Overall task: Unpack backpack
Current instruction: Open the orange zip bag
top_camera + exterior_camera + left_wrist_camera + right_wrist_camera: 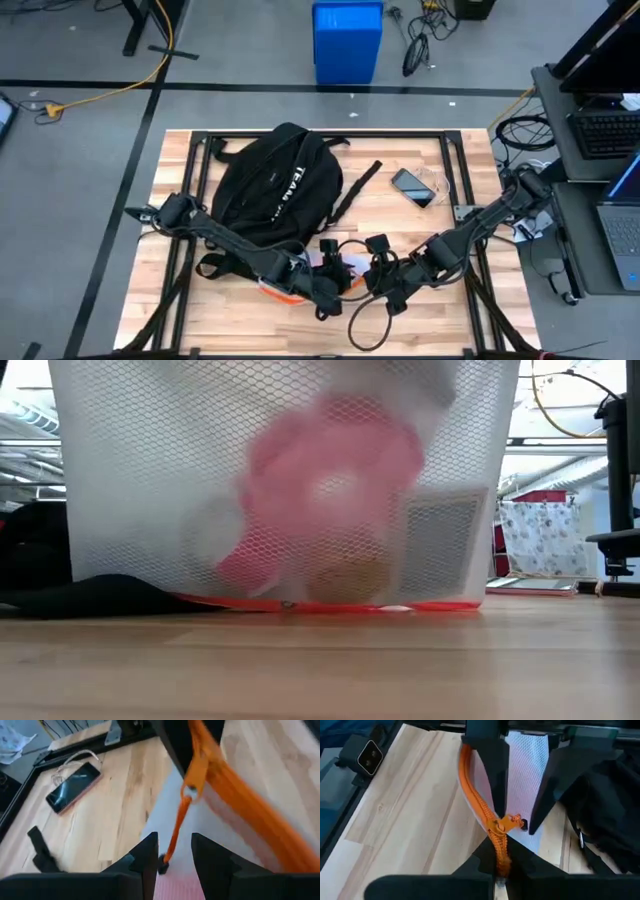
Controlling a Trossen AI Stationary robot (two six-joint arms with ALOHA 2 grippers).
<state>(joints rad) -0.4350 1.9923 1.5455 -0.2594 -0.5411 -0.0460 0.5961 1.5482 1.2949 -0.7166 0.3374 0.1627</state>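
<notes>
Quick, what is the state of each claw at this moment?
Left claw: open, fingers on either side of the orange zipper pull.
Right claw: closed on the orange zipper of the white mesh pouch.

Surface: light wooden table (240,310), black frame along its edges.
On it: backpack (270,185), far left; phone (412,187), far right; white mesh pouch (290,480) with orange zipper, near edge.

— How many bags on the table?
— Two: one backpack (272,185), one mesh pouch (285,480) with one orange zipper (487,815).
— And the rest?
— One phone (412,187), one blue bin (347,40) on the floor, two arms.
</notes>
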